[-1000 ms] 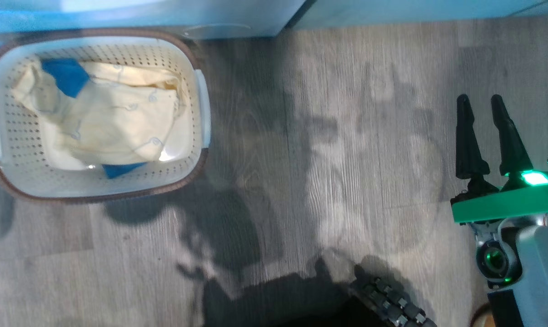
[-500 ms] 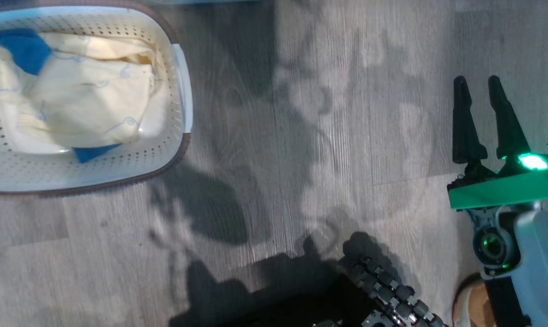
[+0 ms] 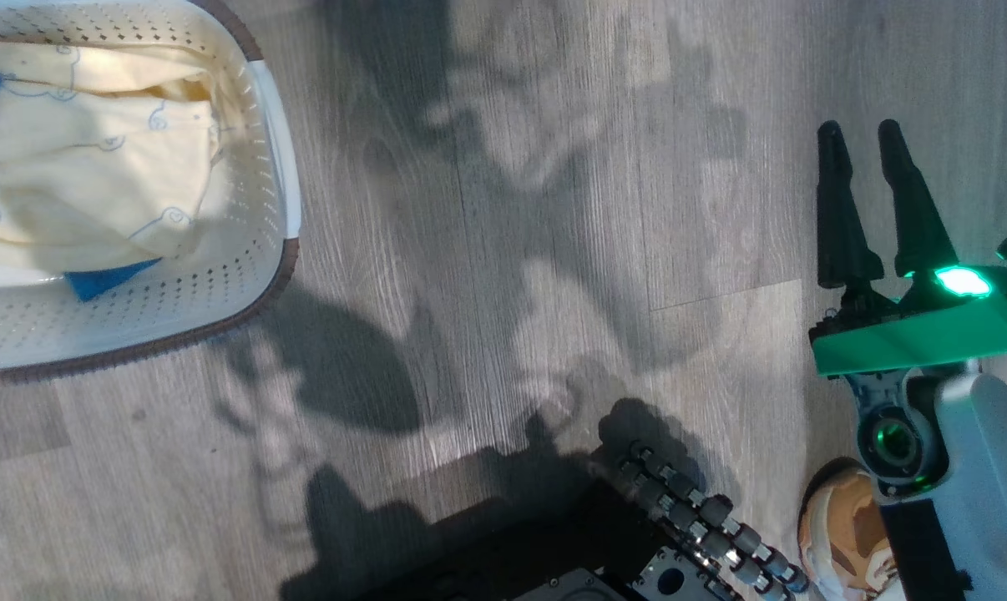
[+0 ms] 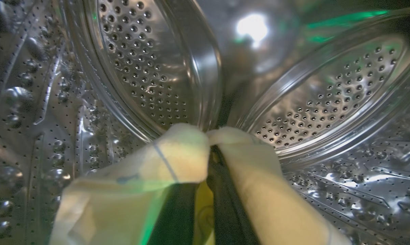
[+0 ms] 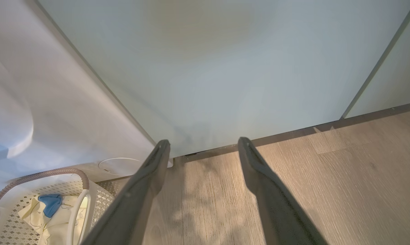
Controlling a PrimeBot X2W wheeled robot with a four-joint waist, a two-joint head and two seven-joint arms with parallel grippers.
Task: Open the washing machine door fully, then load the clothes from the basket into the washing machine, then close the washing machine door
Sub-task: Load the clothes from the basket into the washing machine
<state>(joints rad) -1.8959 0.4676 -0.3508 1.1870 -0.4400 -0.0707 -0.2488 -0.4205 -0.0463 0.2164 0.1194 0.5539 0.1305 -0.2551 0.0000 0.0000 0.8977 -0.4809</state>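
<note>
Inside the washing machine's steel drum (image 4: 150,68), my left gripper (image 4: 209,149) is shut on a pale yellow garment (image 4: 177,156) that drapes over both fingers. The basket (image 3: 270,209) stands on the floor at the head view's upper left, and more of the clothes (image 3: 78,184), pale yellow with blue parts, lie in it. My right gripper (image 3: 858,138) hangs open and empty over bare floor far to the basket's right. In the right wrist view the right gripper (image 5: 204,141) points at the cabinet base, with the washing machine's white front (image 5: 55,102) and the basket (image 5: 86,190) at its left. The washing machine door is partly in view.
A pale green cabinet (image 5: 225,68) rises right of the washer, above wood-look floor (image 3: 512,250). My dark base with its cable chain (image 3: 704,526) sits at the head view's bottom. A tan and white shoe (image 3: 846,534) shows beside my right forearm.
The head camera has moved, so the basket has slid toward the picture's upper left and the washer's base has left the frame. My right gripper stays open.
</note>
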